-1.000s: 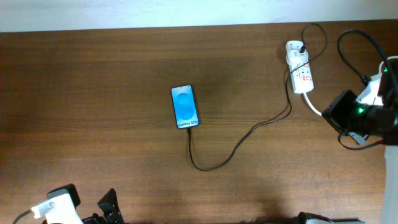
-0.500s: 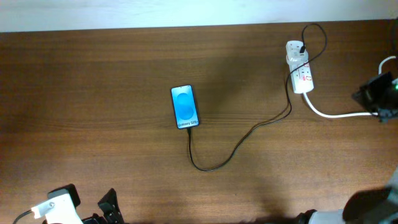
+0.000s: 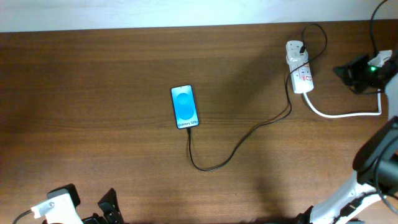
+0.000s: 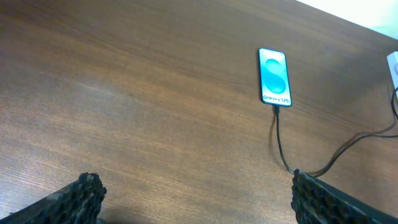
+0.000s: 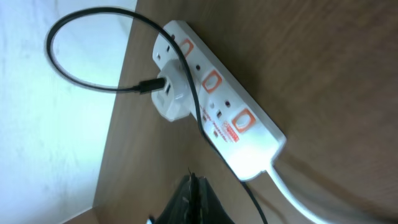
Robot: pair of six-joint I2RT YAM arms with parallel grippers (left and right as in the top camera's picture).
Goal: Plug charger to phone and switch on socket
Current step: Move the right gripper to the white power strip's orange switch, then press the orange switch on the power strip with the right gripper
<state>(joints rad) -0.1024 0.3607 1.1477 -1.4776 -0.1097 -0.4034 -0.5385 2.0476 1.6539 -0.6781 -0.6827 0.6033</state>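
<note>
Near the middle of the wooden worktop (image 3: 93,93), the phone (image 3: 185,107), flat and face up, screen lit bright blue with an oval and a line of text at its lower end. From that lower edge, the charger (image 3: 239,144): thin black cable, tip meeting the phone, dipping in a loop toward the near side and then running diagonally up to the far right corner. There, the socket (image 5: 217,118), small and white with three red-outlined switch marks; whether on or off, impossible to tell. At its far end a white adapter (image 5: 171,93), the black cable entering it after a wide loop past the worktop's edge. From the socket's near end, a thick white cord (image 3: 339,114) curving off to the right. Right gripper (image 5: 193,199) closed with fingers pressed together, holding nothing, near the socket's cord end but apart from it. Left gripper (image 4: 199,200) spread wide and empty at the near edge, well apart from the phone.
</note>
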